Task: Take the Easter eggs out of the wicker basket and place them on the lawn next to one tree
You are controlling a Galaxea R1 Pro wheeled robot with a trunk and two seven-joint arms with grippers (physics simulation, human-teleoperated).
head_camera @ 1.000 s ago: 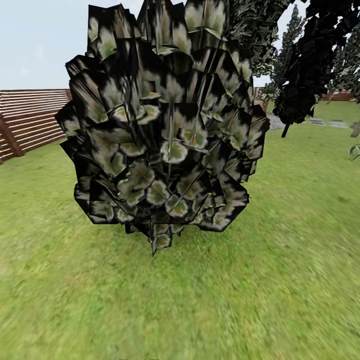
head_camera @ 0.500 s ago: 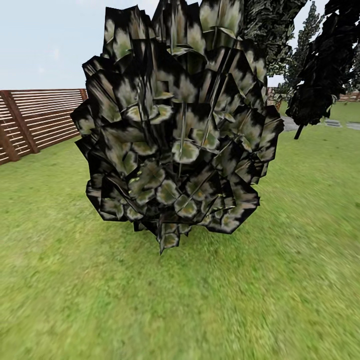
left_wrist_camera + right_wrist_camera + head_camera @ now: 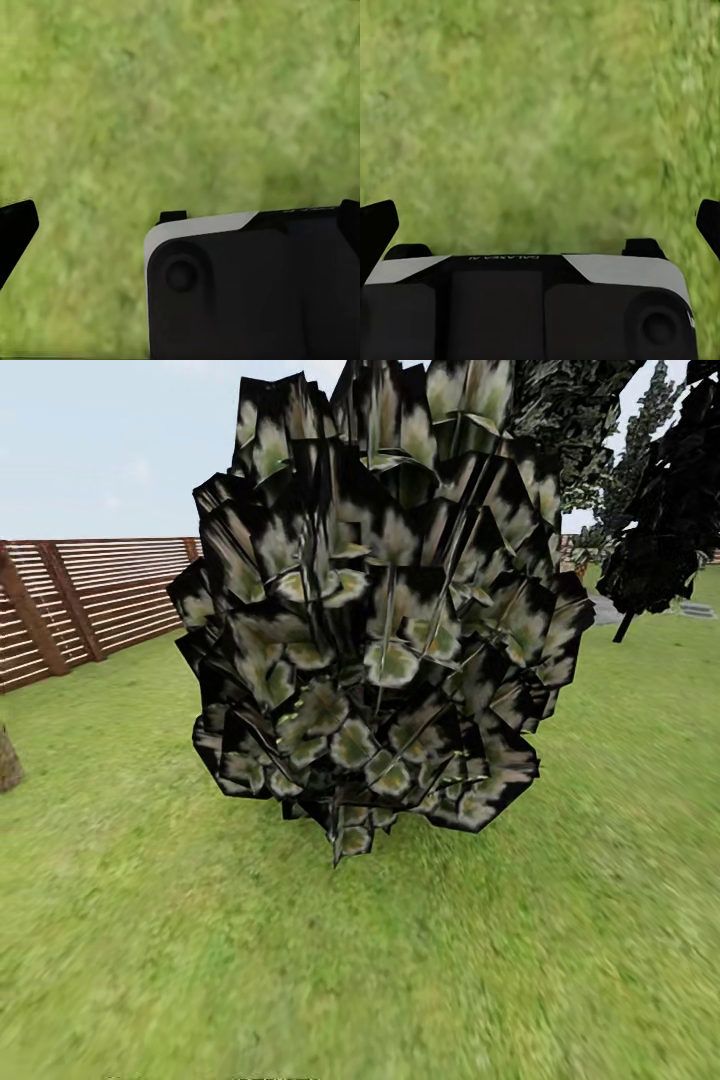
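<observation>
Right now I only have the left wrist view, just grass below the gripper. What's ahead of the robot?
Observer: In the head view, a tree with a dense dark crown stands straight ahead on the lawn.
Operator: Is the right gripper holding anything?
Observer: No. The right gripper is open, with only grass between its fingers.
Operator: Anything off to the robot's left?
Observer: A brown slatted fence runs along the lawn's far left side.

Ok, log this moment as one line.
phase: driving | ahead: tree on lawn | left gripper: open, empty | right gripper: open, empty
</observation>
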